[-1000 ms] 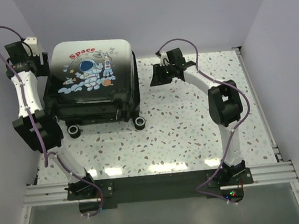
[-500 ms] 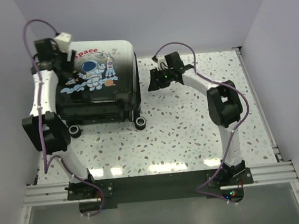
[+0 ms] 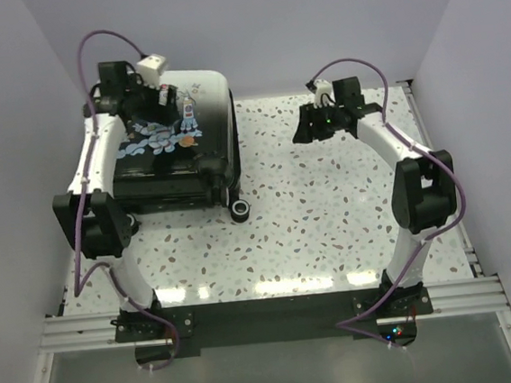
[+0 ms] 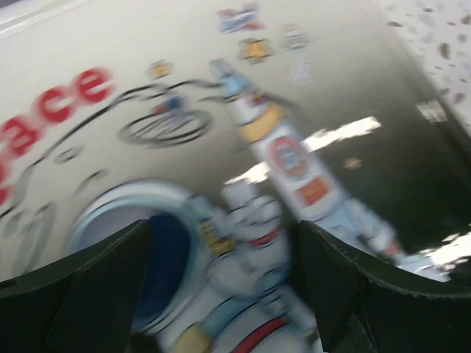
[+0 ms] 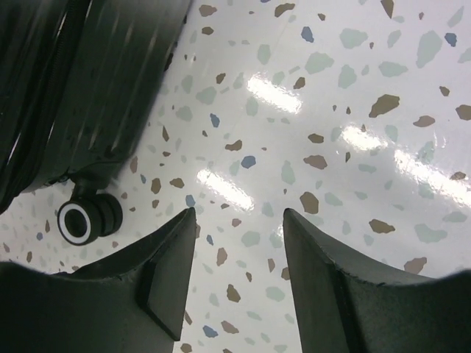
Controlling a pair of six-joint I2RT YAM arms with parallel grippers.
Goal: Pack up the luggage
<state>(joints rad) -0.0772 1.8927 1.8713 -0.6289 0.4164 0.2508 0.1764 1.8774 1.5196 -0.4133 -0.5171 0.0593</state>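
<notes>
The luggage [image 3: 197,134] lies closed and flat at the back left of the table, astronaut print and red "Space" word up, black wheels toward the front. My left gripper [image 3: 151,97] hovers just above its lid, jaws open and empty; the left wrist view shows the blurred print [image 4: 243,147] between the fingers [image 4: 96,287]. My right gripper [image 3: 308,125] is open and empty over bare table right of the luggage. The right wrist view shows the luggage's dark side [image 5: 88,81] and one wheel [image 5: 79,219] at the left.
The speckled white table [image 3: 312,213] spreads to the front and right of the luggage. Grey walls close the back and both sides. A metal rail [image 3: 267,313] with both arm bases runs along the near edge.
My left gripper has swung from the luggage's left side rightward over its lid. My right gripper has pulled back to the right, away from the luggage. The luggage has not moved.
</notes>
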